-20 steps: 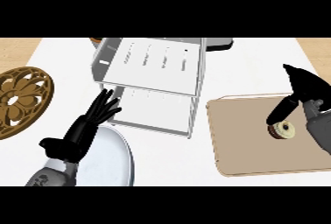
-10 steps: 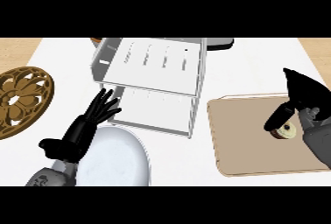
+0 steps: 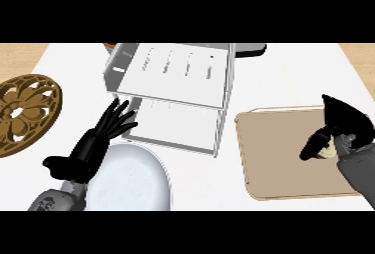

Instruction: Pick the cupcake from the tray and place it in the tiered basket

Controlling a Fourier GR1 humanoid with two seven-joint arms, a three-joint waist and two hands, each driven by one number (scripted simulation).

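Matt tray [image 3: 278, 149] — glossy plate [image 3: 139, 183].

- The tiered basket [image 3: 172, 94] stands on the bench [image 3: 293, 74], near the middle toward the far edge.
- The tray [image 3: 282, 154] lies right of the basket, nearer the front.
- The right hand [image 3: 338, 130] is above the tray's right side, its fingers [image 3: 313, 146] not yet round the cupcake [image 3: 331, 147].
- A plate [image 3: 132, 181] lies in front of the basket, to the left.
- The left hand [image 3: 99, 141] rests over the plate's left rim.
- A round trivet [image 3: 22, 114] lies at the bench's left edge.
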